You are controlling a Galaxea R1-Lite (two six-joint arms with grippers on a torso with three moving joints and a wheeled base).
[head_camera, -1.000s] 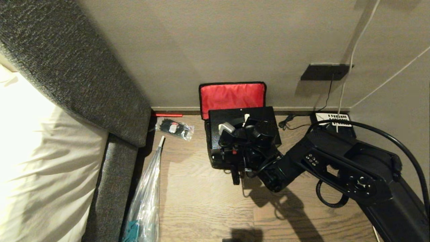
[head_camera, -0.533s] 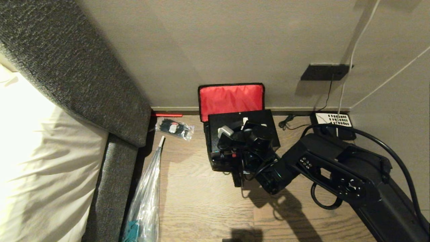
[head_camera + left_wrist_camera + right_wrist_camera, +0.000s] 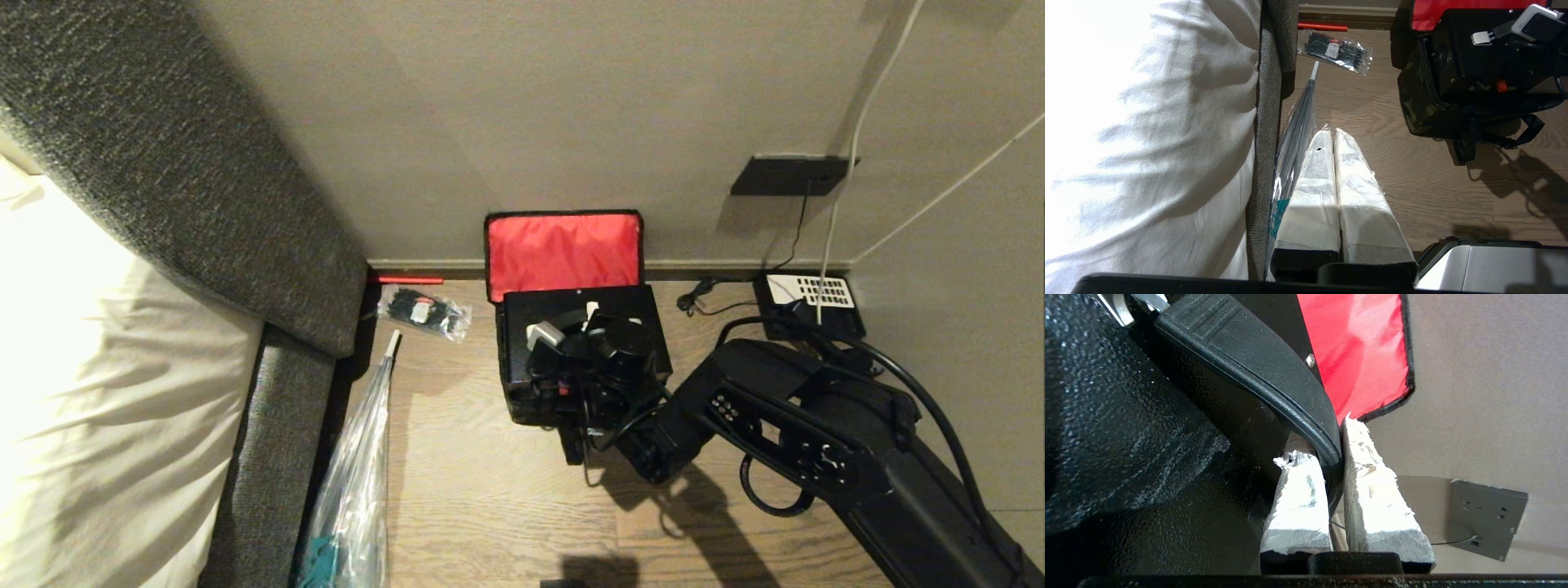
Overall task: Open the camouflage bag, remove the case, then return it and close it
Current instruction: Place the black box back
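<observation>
Camouflage bag point(image 3: 1414, 110), boxy fabric with glossy red lining, holds the pebbled black case point(image 3: 1135, 428), whose moulded handle point(image 3: 1257, 371) the right gripper point(image 3: 1336, 449) pinches.

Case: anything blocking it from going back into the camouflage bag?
Nothing visible. The lid stands open against the wall; the case, gripped by its handle in the right gripper, is at the camouflage bag's mouth. The bag's inside is hidden.

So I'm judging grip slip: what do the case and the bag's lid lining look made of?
The case: hard black shell with a pebbled, faintly glossy finish, likely coated metal or plastic; its handle, held by the right gripper, looks like ribbed moulded plastic. The camouflage bag lid lining: smooth red woven fabric with a sheen, probably nylon.
</observation>
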